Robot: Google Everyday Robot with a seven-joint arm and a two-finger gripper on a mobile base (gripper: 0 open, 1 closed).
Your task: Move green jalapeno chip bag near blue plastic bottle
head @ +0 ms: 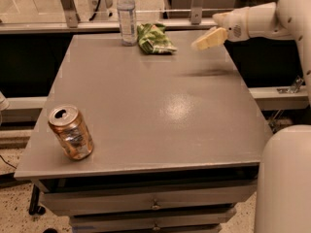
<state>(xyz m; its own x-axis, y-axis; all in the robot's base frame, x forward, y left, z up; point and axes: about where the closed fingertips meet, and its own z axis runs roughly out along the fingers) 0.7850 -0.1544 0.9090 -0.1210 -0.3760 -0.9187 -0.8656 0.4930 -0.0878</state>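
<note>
Bag lies just beside bottle; gripper hovers well right, looks empty, open-or-closed can't tell. Retreat high, don't brush bag.

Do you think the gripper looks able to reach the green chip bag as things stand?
Probably yes: the gripper hangs right of the green chip bag with nothing between; the bottle stands left of it.

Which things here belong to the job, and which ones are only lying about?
For the job: green jalapeno chip bag, beside the blue plastic bottle; gripper, in the air to the right of the bag.
Lying about: copper can, at the front left corner of the table.
</note>
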